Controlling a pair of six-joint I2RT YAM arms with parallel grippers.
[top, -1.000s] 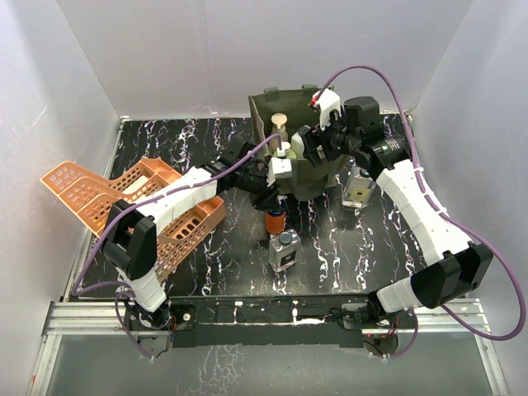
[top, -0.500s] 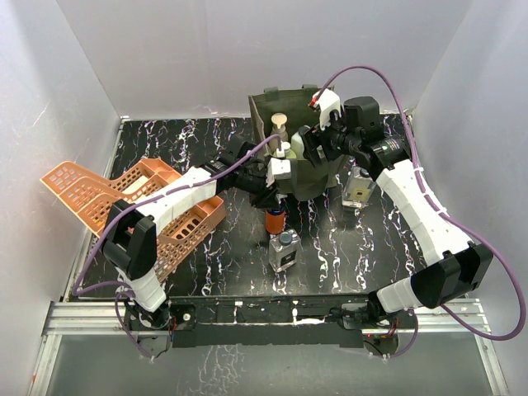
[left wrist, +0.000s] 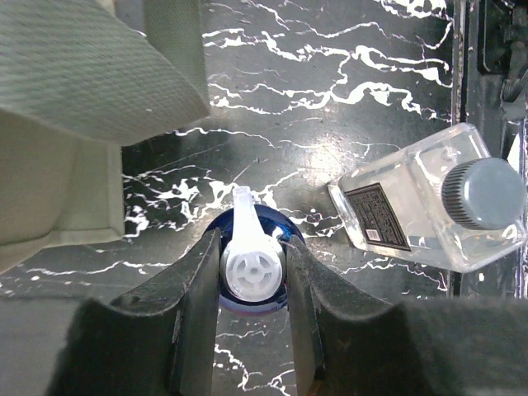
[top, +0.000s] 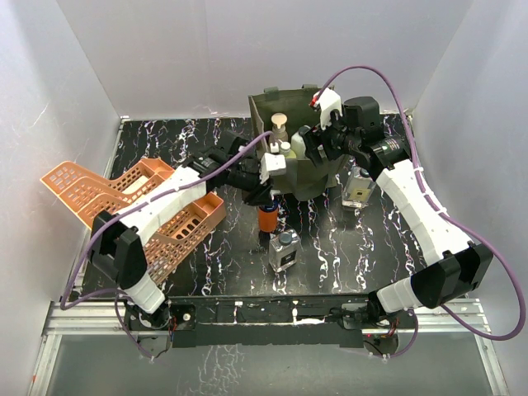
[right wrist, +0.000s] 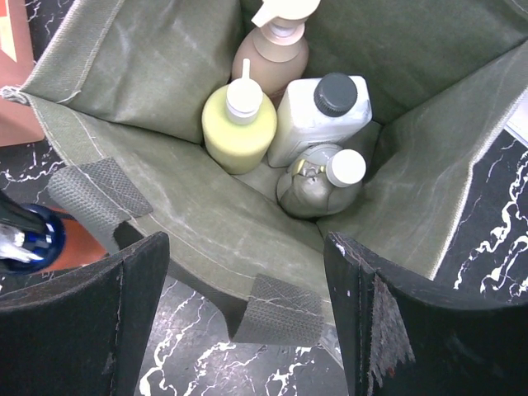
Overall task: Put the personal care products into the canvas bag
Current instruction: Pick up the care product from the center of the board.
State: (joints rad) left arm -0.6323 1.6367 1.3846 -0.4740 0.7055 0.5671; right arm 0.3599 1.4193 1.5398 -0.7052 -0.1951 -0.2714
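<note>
My left gripper (top: 266, 200) is shut on the white pump of the orange bottle with a blue top (top: 267, 219), just in front of the olive canvas bag (top: 280, 107). In the left wrist view the jaws (left wrist: 250, 247) pinch that pump (left wrist: 250, 271), with the bag's wall (left wrist: 74, 74) at upper left. My right gripper (top: 312, 150) hovers open over the bag's mouth. Inside the bag (right wrist: 148, 66) stand a tan pump bottle (right wrist: 268, 58), a yellow-green one (right wrist: 239, 128), a white one with a dark cap (right wrist: 313, 124) and a round one (right wrist: 318, 190). The right jaws (right wrist: 247, 313) are empty.
A square clear bottle with a grey cap (top: 283, 252) stands on the black marble table near the front; the left wrist view shows it too (left wrist: 429, 214). Another clear bottle (top: 357, 188) stands right of the bag. Orange lattice baskets (top: 140, 206) lie at the left.
The left gripper has closed on the orange bottle's pump, and arm and bottle have shifted slightly left. The right arm has stayed over the bag.
</note>
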